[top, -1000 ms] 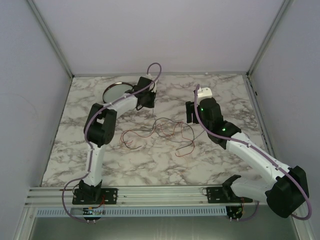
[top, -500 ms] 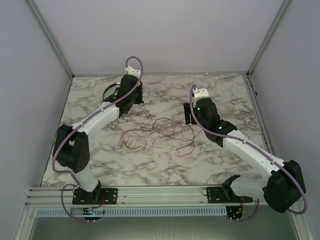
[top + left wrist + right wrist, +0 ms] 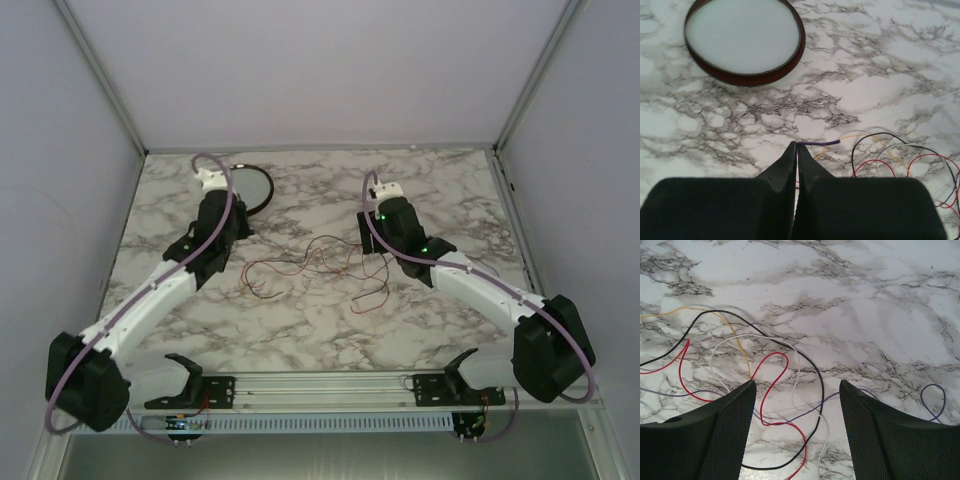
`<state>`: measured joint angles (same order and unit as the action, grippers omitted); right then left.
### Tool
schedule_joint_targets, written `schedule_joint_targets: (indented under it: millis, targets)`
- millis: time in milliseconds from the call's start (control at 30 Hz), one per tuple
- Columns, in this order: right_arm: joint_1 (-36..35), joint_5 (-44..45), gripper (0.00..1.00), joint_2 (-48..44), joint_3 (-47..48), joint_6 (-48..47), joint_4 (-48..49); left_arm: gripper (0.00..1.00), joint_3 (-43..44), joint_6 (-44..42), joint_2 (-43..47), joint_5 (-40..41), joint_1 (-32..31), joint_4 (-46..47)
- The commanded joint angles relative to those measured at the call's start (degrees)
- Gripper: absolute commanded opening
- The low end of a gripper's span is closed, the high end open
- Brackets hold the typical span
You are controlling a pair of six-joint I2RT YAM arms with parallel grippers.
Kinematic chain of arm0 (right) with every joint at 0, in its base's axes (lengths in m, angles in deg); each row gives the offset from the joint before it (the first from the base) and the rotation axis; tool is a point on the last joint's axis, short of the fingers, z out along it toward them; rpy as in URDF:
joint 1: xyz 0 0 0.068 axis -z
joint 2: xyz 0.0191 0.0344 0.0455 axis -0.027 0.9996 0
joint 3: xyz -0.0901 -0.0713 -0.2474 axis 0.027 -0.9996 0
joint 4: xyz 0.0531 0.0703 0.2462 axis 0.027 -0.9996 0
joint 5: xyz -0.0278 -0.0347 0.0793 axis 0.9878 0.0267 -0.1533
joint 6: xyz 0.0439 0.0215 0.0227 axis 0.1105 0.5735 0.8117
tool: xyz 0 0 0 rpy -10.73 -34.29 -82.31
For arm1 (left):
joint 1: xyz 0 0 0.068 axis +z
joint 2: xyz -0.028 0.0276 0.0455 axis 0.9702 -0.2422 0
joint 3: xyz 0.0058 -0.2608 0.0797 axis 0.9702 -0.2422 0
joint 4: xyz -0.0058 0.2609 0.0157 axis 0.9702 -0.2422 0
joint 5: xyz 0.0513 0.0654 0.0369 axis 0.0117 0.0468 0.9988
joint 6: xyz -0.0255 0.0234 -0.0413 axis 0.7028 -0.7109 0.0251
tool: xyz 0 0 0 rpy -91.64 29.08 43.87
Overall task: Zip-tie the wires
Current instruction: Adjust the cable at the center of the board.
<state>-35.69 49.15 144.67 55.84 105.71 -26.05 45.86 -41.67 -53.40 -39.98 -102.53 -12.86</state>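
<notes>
A white tabletop [image 3: 300,330] veined in grey marble was enclosed on three sides by plain pale lilac walls [image 3: 320,70]. Metal frame posts [image 3: 98,75] were set in the far corners, and a slotted aluminium rail [image 3: 330,385] was fixed across the near edge. Soft, even light was cast throughout.

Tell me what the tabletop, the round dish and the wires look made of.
The tabletop: marble-look, white with grey veins, lightly glossy; stone or laminate, cannot tell. The dish: dark reddish-brown rim, flat matte white inside; possibly plastic or metal. The wires: thin strands in smooth coloured insulation, likely plastic, limp curls.
</notes>
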Motion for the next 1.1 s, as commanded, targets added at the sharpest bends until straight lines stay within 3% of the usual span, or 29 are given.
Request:
schedule_joint_targets:
  millis: [0,467,500,567,633,833,1067]
  targets:
    - [-0.49,1.57,0.68,1.22,2.39,1.85,2.19,0.00,-4.12,3.88,6.69,5.74,-0.09,-0.92]
    - [-0.25,4.28,0.70,1.06,1.09,5.33,2.19,0.00,-20.82,16.01,15.52,11.38,-0.09,0.50]
    - [0.01,4.54,0.71,0.64,0.75,5.48,2.20,0.04,-21.71,16.65,16.38,12.10,-0.09,0.69]
    - [0.65,4.78,0.72,0.01,0.34,5.56,2.19,0.27,-22.98,17.33,17.80,13.14,0.00,0.73]
    - [1.60,5.25,0.74,-0.32,-0.03,5.86,2.21,0.42,-22.83,17.50,18.67,14.12,0.00,-0.02]
    - [6.15,4.62,0.74,-0.21,-0.25,8.17,2.23,0.72,-20.44,16.68,21.43,16.70,0.01,-3.23]
    - [11.56,4.36,0.74,-1.61,-0.58,9.80,1.44,0.91,-18.11,7.06,29.64,14.53,0.09,-0.14]
